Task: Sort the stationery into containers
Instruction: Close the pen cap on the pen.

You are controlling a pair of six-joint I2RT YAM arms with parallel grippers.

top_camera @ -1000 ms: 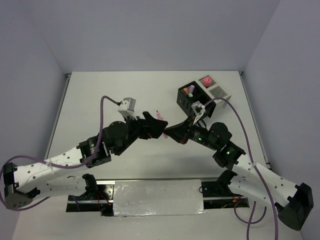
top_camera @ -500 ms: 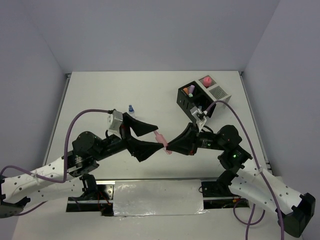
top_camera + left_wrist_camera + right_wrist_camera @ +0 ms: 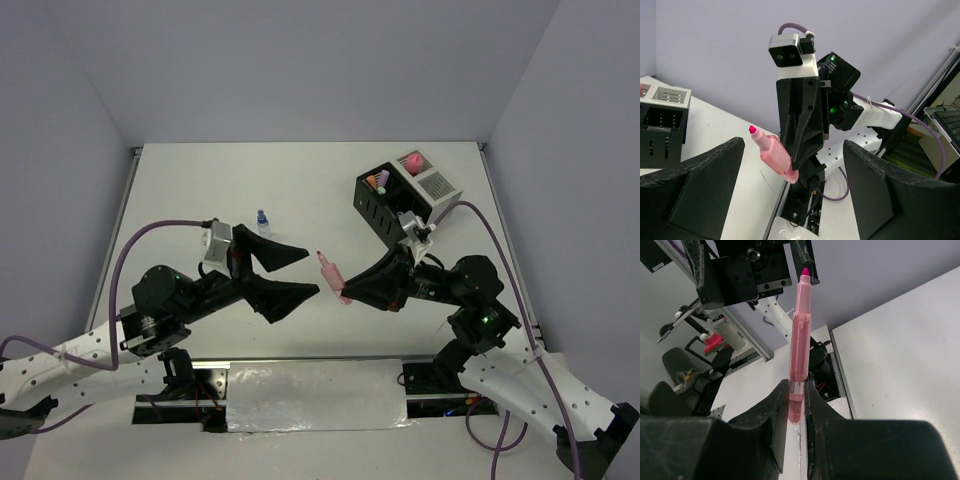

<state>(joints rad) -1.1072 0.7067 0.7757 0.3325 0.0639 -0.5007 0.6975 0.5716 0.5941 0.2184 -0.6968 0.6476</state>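
Observation:
My right gripper (image 3: 346, 291) is shut on the lower end of a pink highlighter (image 3: 329, 271), which sticks up with its uncapped tip toward the left arm. The right wrist view shows the highlighter (image 3: 800, 340) clamped upright between the fingers (image 3: 816, 412). My left gripper (image 3: 300, 270) stands open a short way left of the pen, touching nothing. In the left wrist view the highlighter (image 3: 771, 153) hangs between the wide-apart left fingers (image 3: 696, 195), held by the right gripper (image 3: 800, 125). The black container (image 3: 380, 200) and the white container (image 3: 437, 183) stand at the back right.
A small blue-capped bottle (image 3: 262, 220) stands on the table behind the left gripper. Purple and orange pens (image 3: 378, 181) poke out of the black container, and a pink item (image 3: 412, 160) sits in the white one. Both containers (image 3: 662, 120) show at the left wrist view's left edge.
The left gripper has risen and moved slightly left, away from the pink highlighter. The right gripper keeps the pen and has shifted slightly right and toward the near edge.

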